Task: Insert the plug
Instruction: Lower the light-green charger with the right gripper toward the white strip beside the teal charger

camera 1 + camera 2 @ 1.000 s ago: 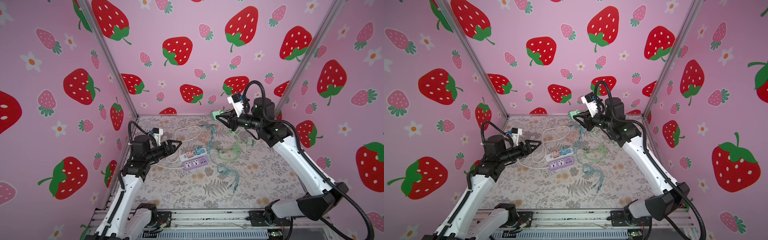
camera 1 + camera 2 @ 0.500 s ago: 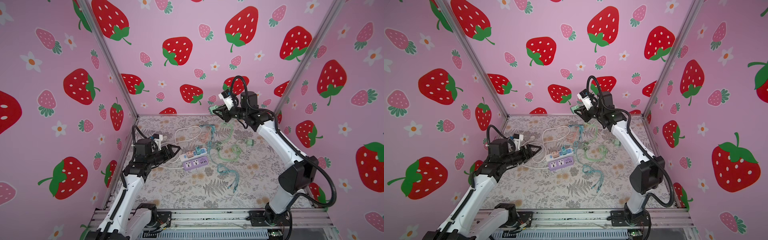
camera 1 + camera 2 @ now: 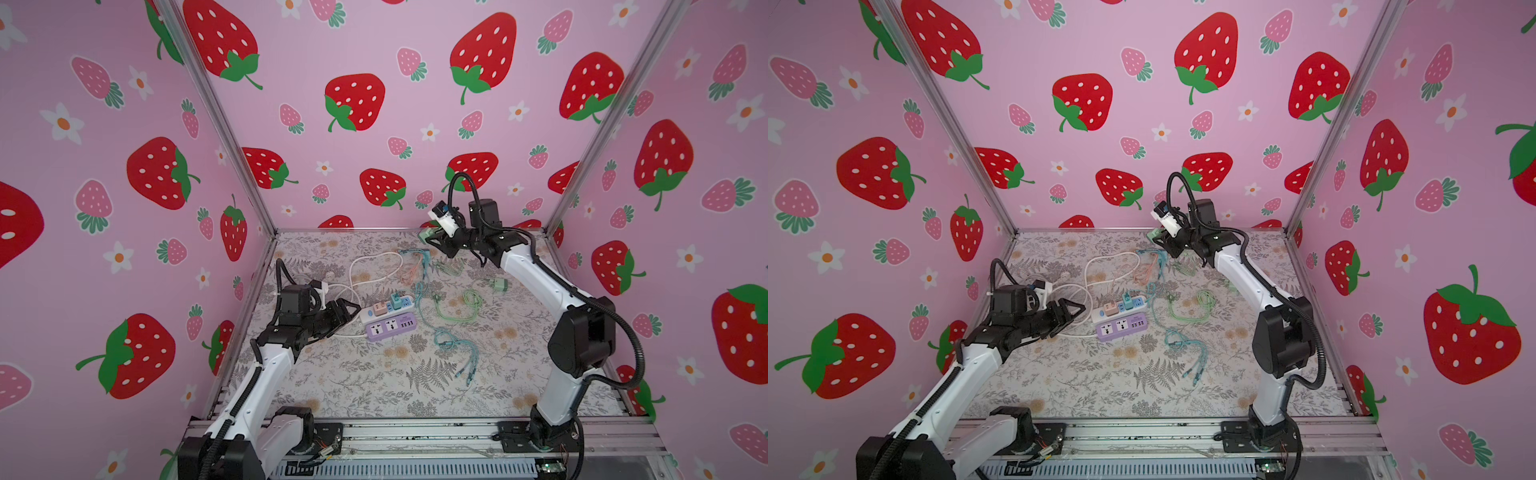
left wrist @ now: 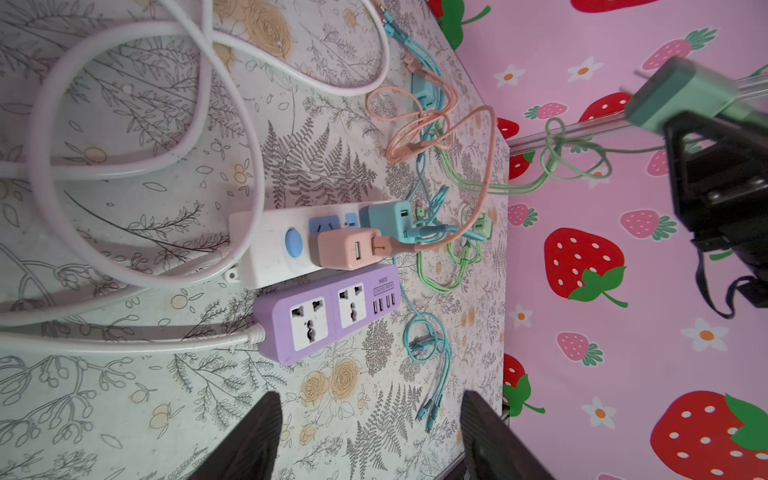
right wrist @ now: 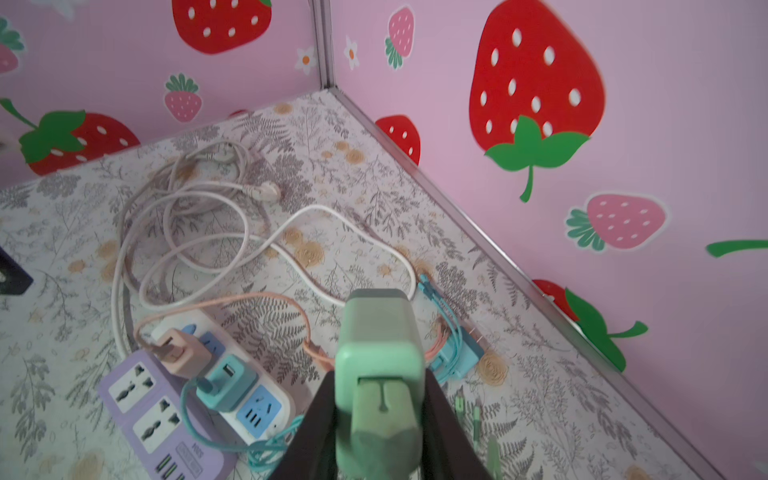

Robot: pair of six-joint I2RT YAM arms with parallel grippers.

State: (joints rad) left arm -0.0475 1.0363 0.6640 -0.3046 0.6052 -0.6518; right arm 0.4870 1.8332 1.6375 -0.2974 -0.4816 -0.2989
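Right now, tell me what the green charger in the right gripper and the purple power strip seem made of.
The green charger: likely moulded plastic, matte; rounded edges, soft even sheen, no glare.
The purple power strip: likely hard plastic, smooth satin; crisp moulded socket faces, printed label, faint highlights.

In both top views two slim arms are seen, the left arm at seven o'clock and the right arm at four o'clock. Each is built from smooth white moulded link shells joined by matte black joint housings; a bulky black elbow block is carried on the right one. A black ribbed cable conduit is run outside each arm. A small white camera block is mounted at each wrist. The left gripper and the right gripper are fitted with black, tapered, wedge-shaped fingers. A black base mount is fixed under the right arm at five o'clock.
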